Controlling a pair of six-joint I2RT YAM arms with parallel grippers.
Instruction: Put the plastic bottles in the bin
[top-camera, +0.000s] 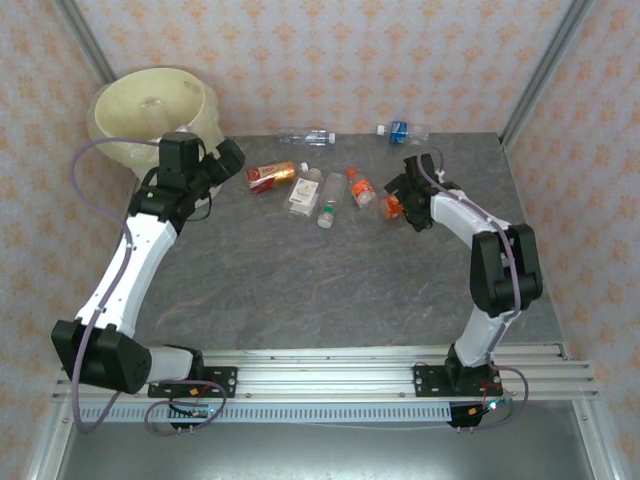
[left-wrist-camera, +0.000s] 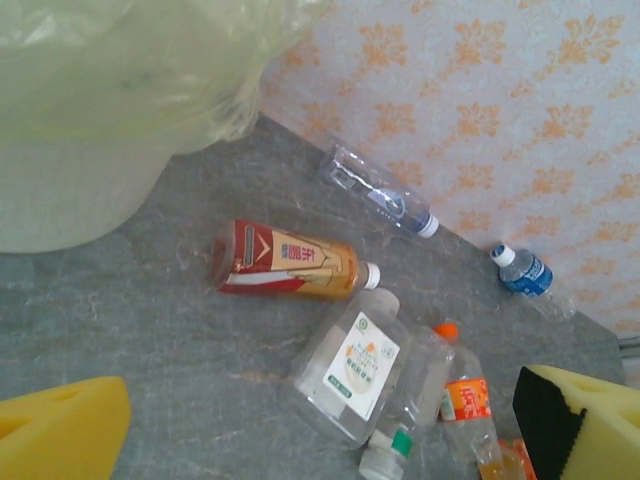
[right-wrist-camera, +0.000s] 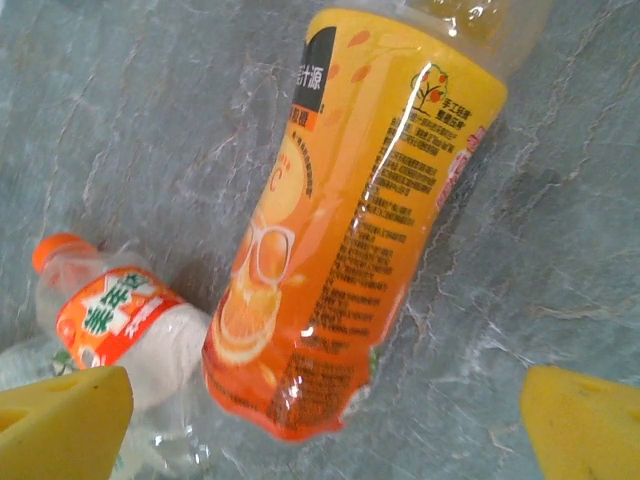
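The left hand (top-camera: 222, 160) hovers wide open and holds nothing, just beside the bin (top-camera: 120, 120) at the worktop's (top-camera: 300, 290) far left corner. The right hand (top-camera: 397, 203), equally wide, straddles an ungripped orange bottle (right-wrist-camera: 340, 230) lying flat, with an orange-capped bottle (right-wrist-camera: 110, 310) just beside it. More bottles (top-camera: 303, 192) lie between the hands.

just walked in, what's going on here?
Two arms are putting plastic bottles into the large round cream-white bin lined with a yellow bag. The right arm's fingers hang open over an orange-labelled plastic bottle lying on the grey table, not gripping. The left arm's fingers, also open, are near the bin. Several more bottles lie loose.
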